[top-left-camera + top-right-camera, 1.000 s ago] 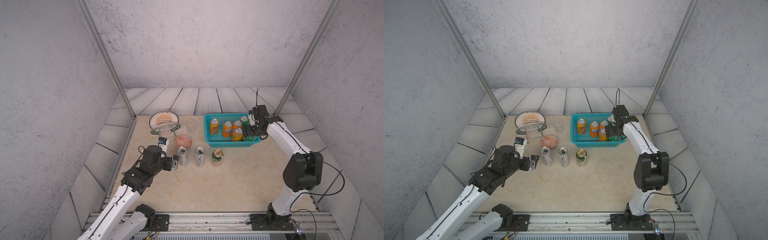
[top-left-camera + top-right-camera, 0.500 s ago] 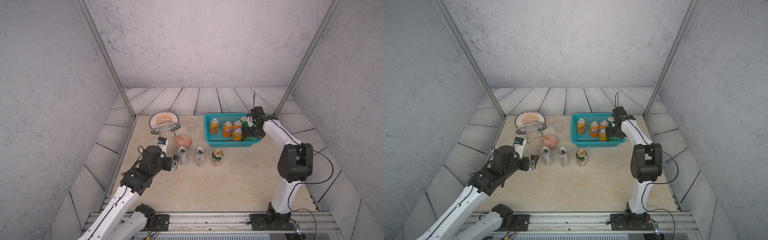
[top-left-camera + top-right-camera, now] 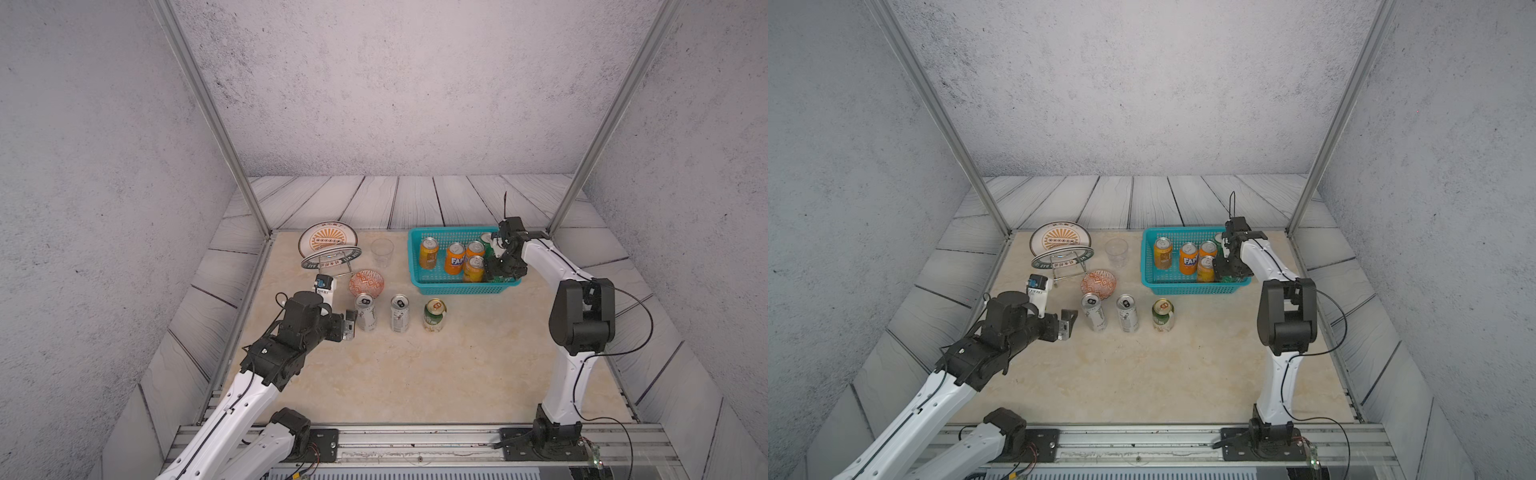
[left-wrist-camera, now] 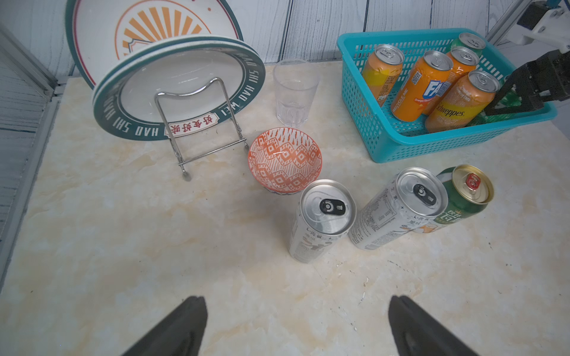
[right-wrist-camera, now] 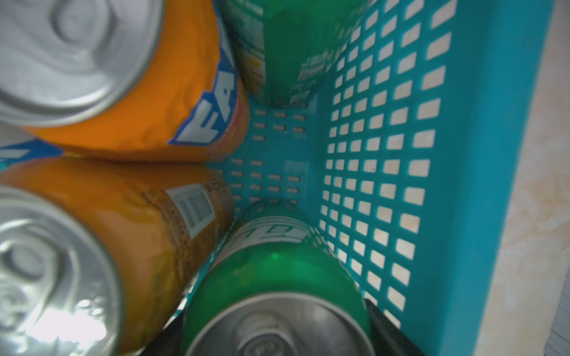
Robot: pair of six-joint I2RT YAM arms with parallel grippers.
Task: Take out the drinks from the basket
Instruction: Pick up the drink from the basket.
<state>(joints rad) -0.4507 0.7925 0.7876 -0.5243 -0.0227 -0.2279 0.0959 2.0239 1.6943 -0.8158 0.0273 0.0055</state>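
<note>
The teal basket point(image 3: 415, 266) stands at the back right and holds several orange cans point(image 3: 454, 258) and a green can point(image 3: 486, 240) at its far end. My right gripper point(image 3: 500, 270) reaches down into the basket's right end. In the right wrist view its dark fingers point(image 5: 388, 326) are on both sides of another green can point(image 5: 277, 271), beside the basket wall point(image 5: 385, 172). Two white cans point(image 3: 365, 312) point(image 3: 400, 313) and a green-and-cream can point(image 3: 434, 316) stand on the table in front of the basket. My left gripper point(image 3: 349, 326) is open just left of them, holding nothing.
A wire rack with plates point(image 3: 330, 249), a clear plastic cup point(image 3: 382, 251) and a patterned orange bowl point(image 3: 366, 282) sit to the left of the basket. Metal frame posts point(image 3: 582, 199) rise at the back corners. The right arm's elbow point(image 3: 582, 316) hangs over the table's right side.
The right gripper's jaws have narrowed around the green can in the basket, and that arm's elbow has swung a little inward. The left arm has not moved.
</note>
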